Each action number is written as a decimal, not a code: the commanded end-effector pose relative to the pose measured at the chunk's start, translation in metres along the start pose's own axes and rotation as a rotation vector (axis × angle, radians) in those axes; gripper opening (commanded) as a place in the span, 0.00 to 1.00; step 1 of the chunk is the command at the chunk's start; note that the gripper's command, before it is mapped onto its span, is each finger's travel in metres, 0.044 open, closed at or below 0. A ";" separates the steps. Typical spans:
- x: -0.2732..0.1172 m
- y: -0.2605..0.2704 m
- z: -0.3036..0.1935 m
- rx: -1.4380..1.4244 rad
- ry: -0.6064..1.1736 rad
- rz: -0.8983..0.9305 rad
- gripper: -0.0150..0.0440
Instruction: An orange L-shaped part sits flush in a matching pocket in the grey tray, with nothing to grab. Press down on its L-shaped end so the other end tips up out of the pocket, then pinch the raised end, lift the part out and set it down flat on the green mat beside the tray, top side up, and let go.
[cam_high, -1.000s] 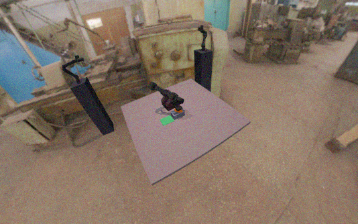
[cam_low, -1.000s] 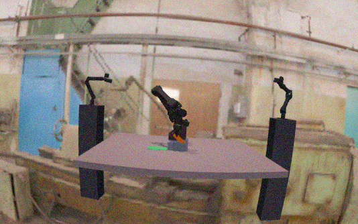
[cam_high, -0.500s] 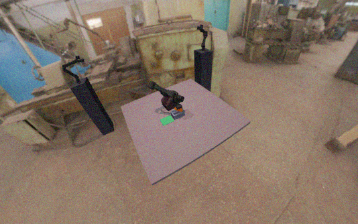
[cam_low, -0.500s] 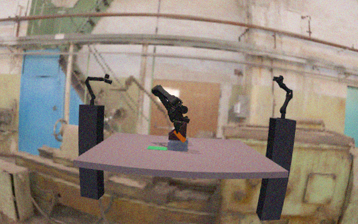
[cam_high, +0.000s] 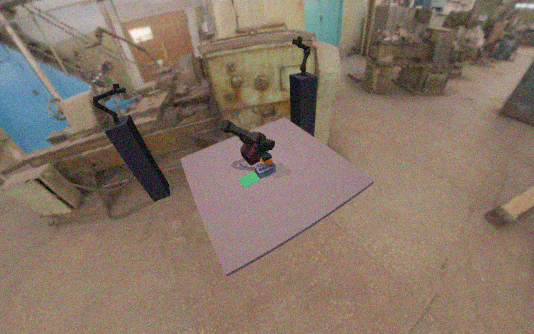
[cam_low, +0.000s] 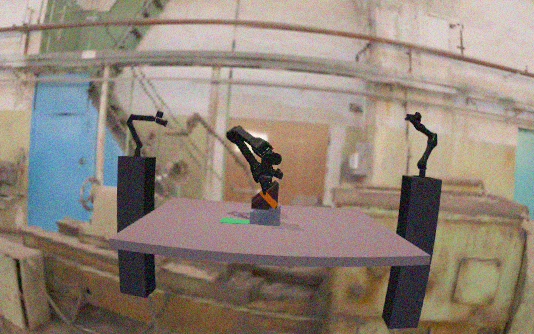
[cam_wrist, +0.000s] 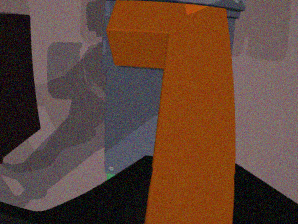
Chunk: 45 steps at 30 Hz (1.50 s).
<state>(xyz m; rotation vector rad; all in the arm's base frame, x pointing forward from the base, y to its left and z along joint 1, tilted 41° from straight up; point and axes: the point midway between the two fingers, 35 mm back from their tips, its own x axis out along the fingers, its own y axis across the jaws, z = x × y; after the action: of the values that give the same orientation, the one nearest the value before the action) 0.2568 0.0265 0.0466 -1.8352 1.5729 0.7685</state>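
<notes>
The orange L-shaped part is out of its pocket and tilted, with its L-shaped end lower, just above the grey tray. My gripper is shut on the raised straight end of the part. In the wrist view the part runs up from between the black fingers, with its short leg to the left. The green mat lies flat beside the tray, to its left in the top and exterior views. Only a tiny corner of the mat shows in the wrist view.
A dark maroon block stands behind the tray, close to the arm. The tray sits on the pinkish table. Two dark pillars with small black arms stand outside the table.
</notes>
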 end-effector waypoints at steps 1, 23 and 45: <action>-0.002 0.000 0.000 0.007 -0.004 0.001 0.25; -0.002 0.006 -0.079 0.006 -0.001 0.001 0.25; -0.002 0.016 -0.167 0.007 0.004 0.000 0.25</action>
<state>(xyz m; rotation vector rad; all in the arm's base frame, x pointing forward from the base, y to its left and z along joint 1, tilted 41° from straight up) 0.2494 -0.0964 0.1522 -1.8281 1.5832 0.7485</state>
